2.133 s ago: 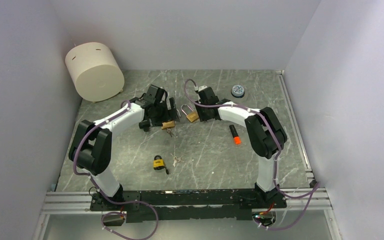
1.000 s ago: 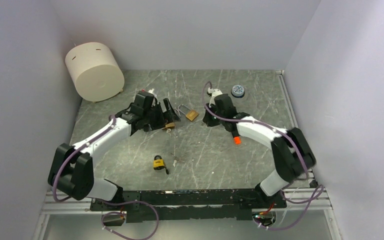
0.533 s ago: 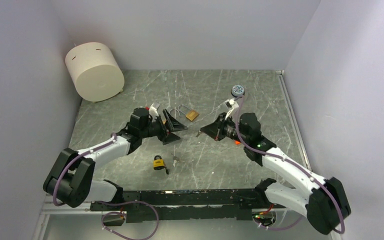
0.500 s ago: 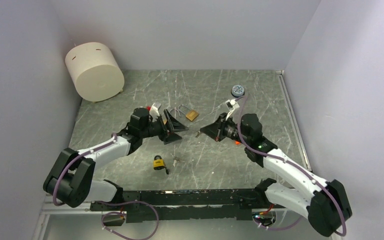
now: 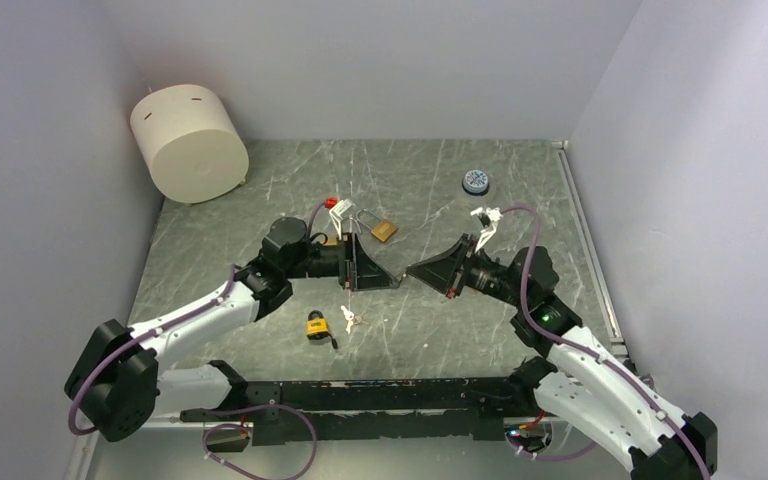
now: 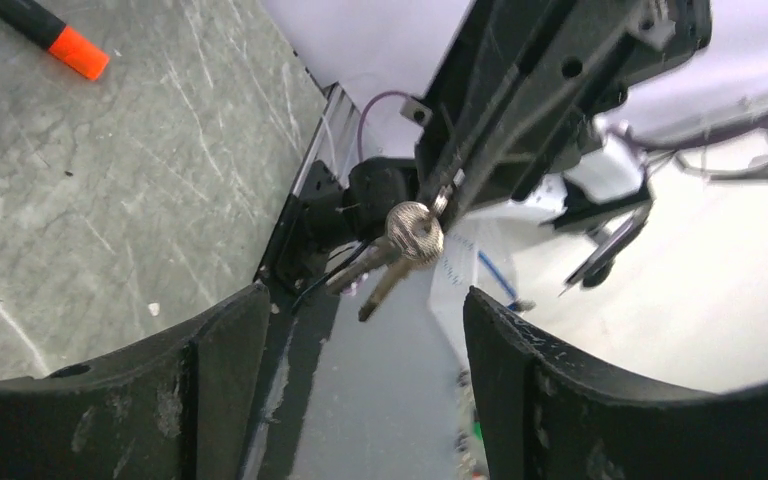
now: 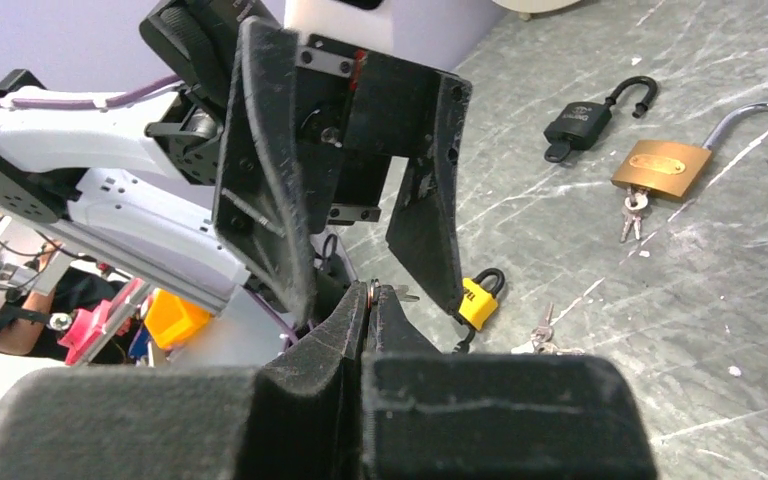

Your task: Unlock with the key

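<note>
My right gripper [image 5: 413,272] is shut on a ring of silver keys [image 6: 412,232], which hang from its tips; in its own view [image 7: 368,300] only the ring shows between the pads. My left gripper [image 5: 374,267] is open and empty [image 6: 360,310], raised off the table and facing the right one, tips almost meeting. Its fingers [image 7: 270,180] show in the right wrist view. A brass padlock [image 5: 383,230] with keys in it lies behind the grippers [image 7: 660,168]. A black padlock [image 7: 585,118] lies beside it. A yellow padlock [image 5: 315,325] lies near the front.
Loose keys [image 5: 350,318] lie next to the yellow padlock. An orange-capped marker [image 6: 50,35] lies on the table under the right arm. A white cylinder [image 5: 188,140] stands at the back left, and a blue round tin [image 5: 475,181] at the back right.
Both arms have drawn back from the padlocks toward the near side and lifted. Their grippers have turned to face each other, the right one carrying the keys.
</note>
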`<action>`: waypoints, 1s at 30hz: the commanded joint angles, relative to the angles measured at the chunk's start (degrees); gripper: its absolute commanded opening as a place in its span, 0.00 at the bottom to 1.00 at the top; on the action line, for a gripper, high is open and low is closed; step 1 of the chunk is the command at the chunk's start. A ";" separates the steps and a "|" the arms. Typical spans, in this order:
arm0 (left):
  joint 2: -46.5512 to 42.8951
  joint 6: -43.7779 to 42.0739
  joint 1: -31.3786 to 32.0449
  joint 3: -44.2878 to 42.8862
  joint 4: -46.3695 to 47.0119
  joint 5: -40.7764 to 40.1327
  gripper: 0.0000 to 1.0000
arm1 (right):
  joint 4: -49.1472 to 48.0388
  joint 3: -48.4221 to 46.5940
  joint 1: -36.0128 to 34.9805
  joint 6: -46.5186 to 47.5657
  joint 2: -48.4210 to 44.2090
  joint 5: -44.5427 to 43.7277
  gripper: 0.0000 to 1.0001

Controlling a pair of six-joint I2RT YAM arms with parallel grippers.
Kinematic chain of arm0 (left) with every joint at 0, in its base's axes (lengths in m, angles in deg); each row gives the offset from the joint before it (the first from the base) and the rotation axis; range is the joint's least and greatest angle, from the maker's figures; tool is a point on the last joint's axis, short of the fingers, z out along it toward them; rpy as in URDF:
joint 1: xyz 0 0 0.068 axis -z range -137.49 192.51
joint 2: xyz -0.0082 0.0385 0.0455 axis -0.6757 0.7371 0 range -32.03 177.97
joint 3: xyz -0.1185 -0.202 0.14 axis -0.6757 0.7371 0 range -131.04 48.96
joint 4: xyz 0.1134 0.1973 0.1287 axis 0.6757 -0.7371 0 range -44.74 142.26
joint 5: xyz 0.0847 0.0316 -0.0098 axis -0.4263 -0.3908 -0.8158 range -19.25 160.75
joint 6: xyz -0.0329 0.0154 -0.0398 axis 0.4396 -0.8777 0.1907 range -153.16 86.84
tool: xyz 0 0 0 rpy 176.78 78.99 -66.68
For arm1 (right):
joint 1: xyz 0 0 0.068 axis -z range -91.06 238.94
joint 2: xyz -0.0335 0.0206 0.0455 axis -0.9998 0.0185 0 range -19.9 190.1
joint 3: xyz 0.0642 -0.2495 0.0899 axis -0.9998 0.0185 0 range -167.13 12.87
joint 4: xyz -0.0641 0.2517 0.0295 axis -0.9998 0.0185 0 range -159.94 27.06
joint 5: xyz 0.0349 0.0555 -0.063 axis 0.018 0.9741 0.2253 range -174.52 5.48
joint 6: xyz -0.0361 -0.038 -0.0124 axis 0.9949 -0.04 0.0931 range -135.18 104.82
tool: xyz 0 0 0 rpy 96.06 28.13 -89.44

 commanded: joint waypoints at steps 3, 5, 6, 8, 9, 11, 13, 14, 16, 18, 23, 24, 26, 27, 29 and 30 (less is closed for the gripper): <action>1.33 13.38 0.38 -4.39 -8.44 -6.79 0.75 | -0.23 -0.20 -0.35 -1.49 -3.68 0.78 0.00; 2.23 20.14 0.55 -2.48 -6.18 -6.91 0.78 | -0.24 -0.25 -0.29 -1.27 -3.85 0.92 0.00; 2.77 23.66 0.79 -0.98 -0.62 -6.81 0.79 | -0.31 -0.21 -0.29 -1.22 -3.86 0.93 0.00; 3.88 30.55 0.94 1.87 7.70 -6.67 0.81 | -0.76 -0.01 -0.29 -1.37 -3.71 1.01 0.00; 4.57 33.40 0.98 2.79 10.89 -6.57 0.82 | -0.94 0.08 -0.33 -1.37 -3.58 1.20 0.00; 5.91 37.05 0.98 3.33 13.77 -6.14 0.83 | -1.28 0.19 -0.32 -1.53 -3.40 1.29 0.00; 7.07 38.96 0.98 2.74 12.91 -5.31 0.86 | 0.16 -0.72 -0.30 -1.74 -2.42 1.36 0.00; 7.60 39.76 1.05 2.62 13.10 -5.15 0.86 | 0.62 -1.40 -0.29 -1.80 -1.78 1.83 0.00; 8.63 41.85 1.07 3.23 15.49 -5.13 0.87 | 1.23 -1.90 -0.32 -1.77 -0.93 2.48 0.00; 9.23 43.61 1.06 4.08 18.33 -5.57 0.86 | 2.07 -2.07 -0.30 -1.38 -0.70 2.37 0.00; 9.81 45.41 1.01 4.53 20.33 -5.89 0.71 | 4.43 -2.33 -0.31 -0.15 -0.68 1.95 0.00; 9.61 45.40 1.01 4.41 19.74 -6.03 0.69 | 5.06 -2.39 -0.31 0.17 -0.69 1.61 0.00; 9.10 45.17 0.98 3.93 17.75 -6.41 0.67 | 6.60 -2.81 -0.32 1.05 -0.80 0.76 0.00; 8.77 44.84 1.04 3.64 16.83 -6.43 0.66 | 6.97 -2.95 -0.32 1.36 -0.74 0.60 0.00; 7.90 44.08 0.97 3.16 15.31 -6.74 0.62 | 7.47 -3.38 -0.30 1.79 -0.43 0.70 0.00; 7.37 43.71 0.96 3.05 14.27 -6.94 0.60 | 7.66 -3.68 -0.29 2.10 -0.21 0.81 0.00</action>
